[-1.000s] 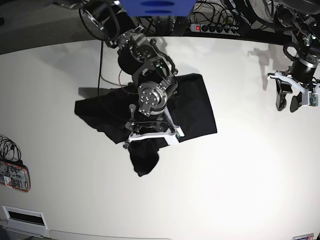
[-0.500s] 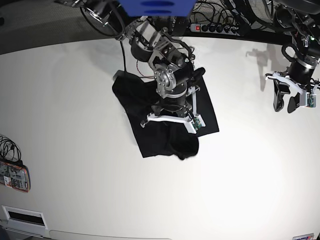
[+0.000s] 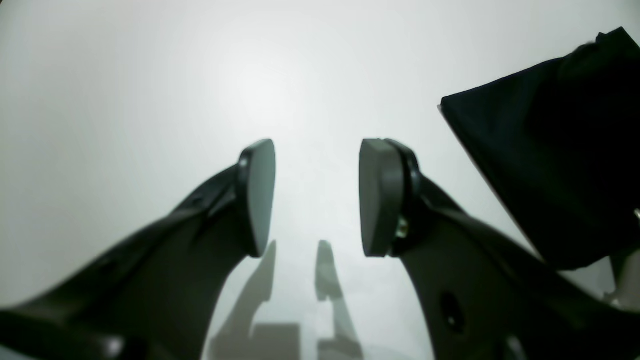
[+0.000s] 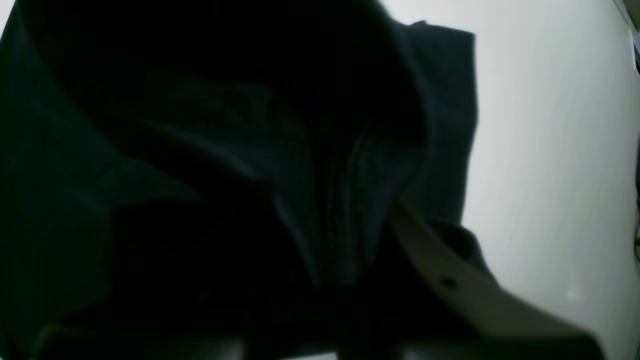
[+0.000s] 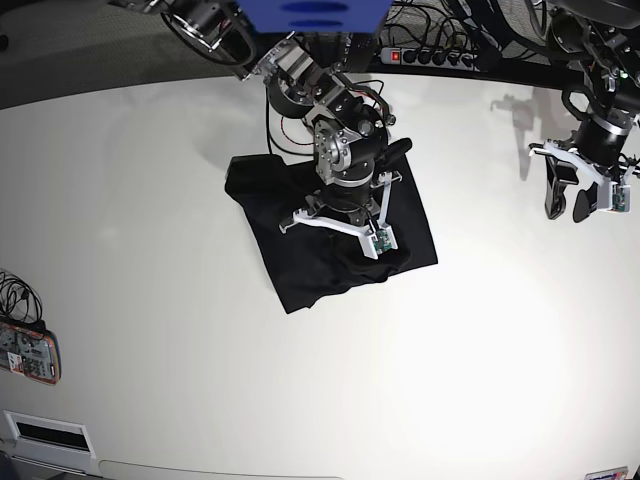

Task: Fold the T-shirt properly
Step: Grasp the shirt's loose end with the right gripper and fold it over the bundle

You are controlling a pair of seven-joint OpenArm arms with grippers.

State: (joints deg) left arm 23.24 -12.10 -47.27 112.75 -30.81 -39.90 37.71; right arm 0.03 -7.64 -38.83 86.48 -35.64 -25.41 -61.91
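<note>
White tabletop (image 5: 180, 180) fills the base view, with cables and a power strip (image 5: 430, 56) along its 12 o'clock edge and a small device (image 5: 28, 352) at 9 o'clock. Lying just above centre toward 12 o'clock, the T-shirt (image 5: 290, 270) is partly folded into a rough dark block. Over it, the right gripper (image 5: 350, 245) sits buried in bunched cloth; its wrist view shows only dark folds and one pale finger (image 4: 450, 280), but it holds fabric. At 3 o'clock, well apart from the shirt, the left gripper (image 3: 317, 197) hovers with pads (image 3: 260, 195) spread moderately, gripping nothing. Such cloth looks light, limp and prone to slumping, so a pinch at a hem corner or folded edge seems best. Bare surface lies all round, widest toward 6 o'clock.
</note>
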